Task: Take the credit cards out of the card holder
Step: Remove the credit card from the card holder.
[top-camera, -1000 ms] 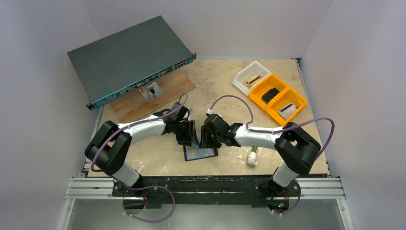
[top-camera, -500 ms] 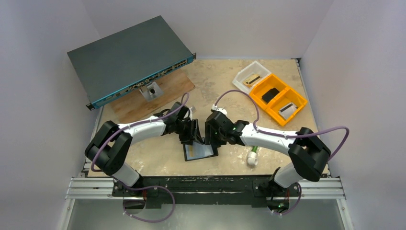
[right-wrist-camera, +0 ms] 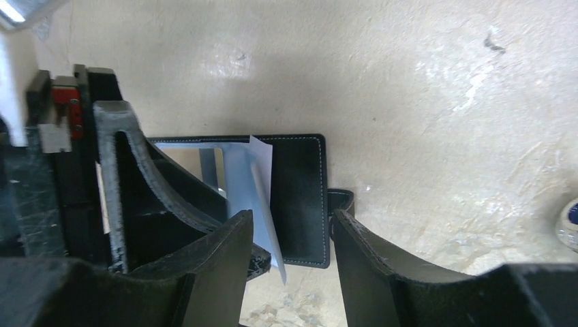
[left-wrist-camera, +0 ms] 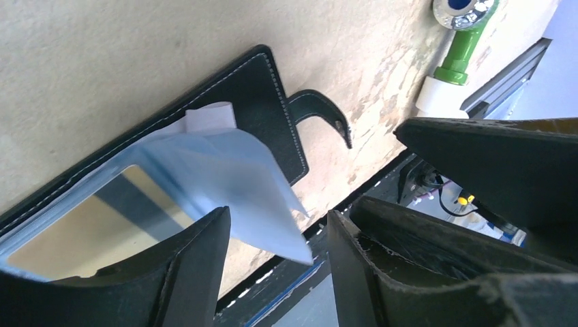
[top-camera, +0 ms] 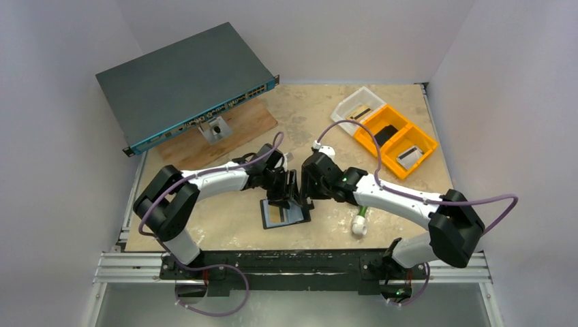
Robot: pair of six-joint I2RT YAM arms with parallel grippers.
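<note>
The counter (top-camera: 307,116) has bare room at its far middle. The switch (top-camera: 180,85) overhangs the far-left corner and the orange tray (top-camera: 364,129) sits far right, both well apart from the work. The holder (top-camera: 265,214) (left-wrist-camera: 262,102) (right-wrist-camera: 300,197) lies open and flat near the near edge, with free counter to its left and a green-white fitting (top-camera: 359,223) near on its right. One clear plastic sleeve tilts up out of it. Both tools stand half open, with the raised sleeve's corner in the gap of the left tool (top-camera: 285,199) (left-wrist-camera: 278,225) and its edge in that of the right tool (top-camera: 305,197) (right-wrist-camera: 293,225). Whether any finger touches the sleeve is unclear. Since a second ago both tools have risen and shifted to the right, and the right elbow has swung outward.
</note>
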